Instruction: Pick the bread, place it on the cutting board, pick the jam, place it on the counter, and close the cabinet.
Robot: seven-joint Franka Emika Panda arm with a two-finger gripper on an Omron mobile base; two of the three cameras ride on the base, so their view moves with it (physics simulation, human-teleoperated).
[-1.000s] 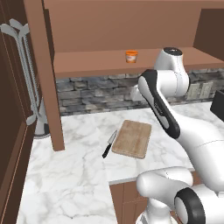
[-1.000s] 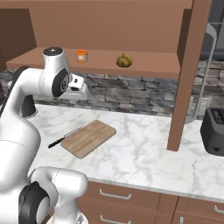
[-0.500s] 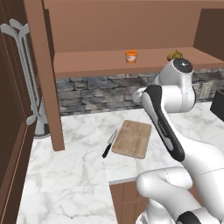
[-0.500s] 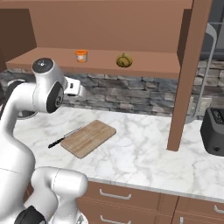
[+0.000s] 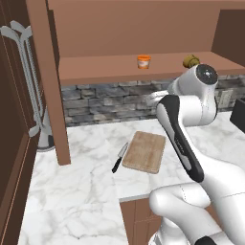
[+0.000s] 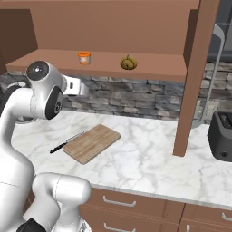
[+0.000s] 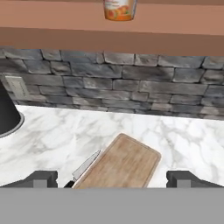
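Pincer (image 7: 112, 178) released above cutting board (image 7: 122, 164), jam (image 6: 84, 58) and bread (image 6: 129, 62) on cabinet shelf

arm swung lower and rightward since a second ago, bread (image 5: 191, 61) partly uncovered in left base view

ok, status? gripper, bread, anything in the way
Gripper open, empty, above the board. Bread on cabinet shelf beside jam. Nothing blocking the bread.
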